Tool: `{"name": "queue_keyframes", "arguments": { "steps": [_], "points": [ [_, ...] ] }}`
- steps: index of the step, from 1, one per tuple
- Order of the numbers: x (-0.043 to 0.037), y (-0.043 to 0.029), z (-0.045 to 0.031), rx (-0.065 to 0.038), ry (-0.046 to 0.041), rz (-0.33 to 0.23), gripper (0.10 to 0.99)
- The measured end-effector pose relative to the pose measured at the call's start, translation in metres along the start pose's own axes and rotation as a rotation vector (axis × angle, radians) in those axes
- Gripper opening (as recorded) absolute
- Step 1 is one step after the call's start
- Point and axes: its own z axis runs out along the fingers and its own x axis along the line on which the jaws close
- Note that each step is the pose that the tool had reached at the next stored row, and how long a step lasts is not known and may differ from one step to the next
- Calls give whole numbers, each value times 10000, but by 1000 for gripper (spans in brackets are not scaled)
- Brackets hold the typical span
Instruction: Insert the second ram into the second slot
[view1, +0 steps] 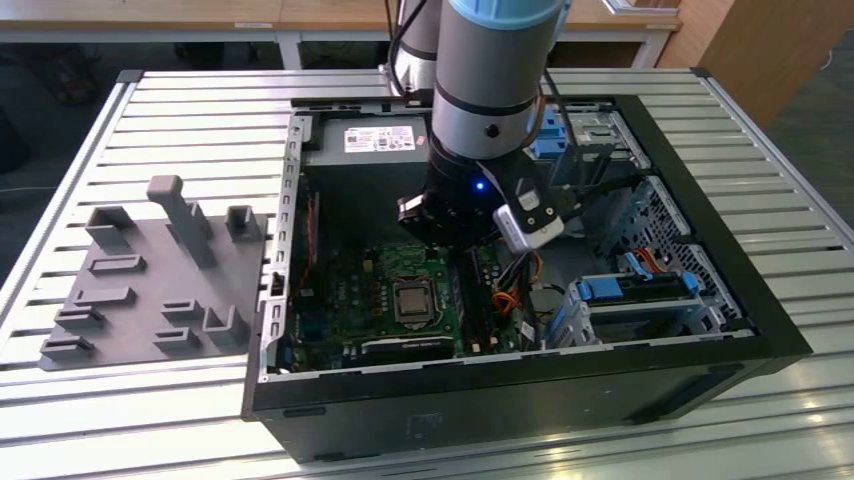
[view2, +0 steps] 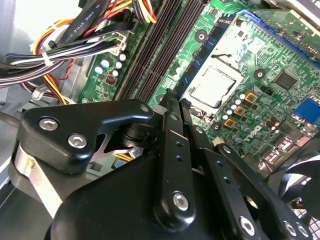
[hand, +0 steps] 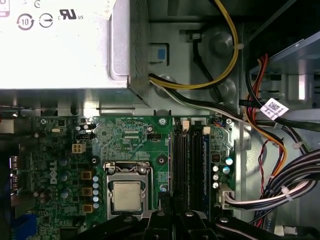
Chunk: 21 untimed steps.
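Observation:
My gripper (view2: 173, 101) hangs inside the open computer case, low over the green motherboard (hand: 130, 140). Its two black fingers are closed at the tips, with the second ram held between them. The tips (hand: 164, 200) hover just beside the long black memory slots (hand: 190, 165), between them and the silver processor (hand: 126, 195). In the second wrist view the slots (view2: 155, 45) run away from the fingertips. In the exterior view the arm's wrist covers the gripper (view1: 447, 235), and the slots (view1: 467, 290) lie just below it. The second ram is in view, a blue stick with dark chips, and I cannot tell which slot is the second.
Bundles of coloured cables (hand: 280, 185) crowd the side of the slots away from the processor. The power supply (hand: 60, 45) sits beyond the board. Blue drive-bay clips (view1: 641, 285) fill the case at the exterior view's right. A grey fixture plate (view1: 147, 290) lies outside the case.

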Motion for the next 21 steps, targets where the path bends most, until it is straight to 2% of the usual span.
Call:
{"name": "queue_keyframes", "arguments": {
  "steps": [19,21],
  "points": [
    [-1,0,22,-2,-1,0,137],
    [-2,-1,24,-4,24,-2,137]
  ]
}}
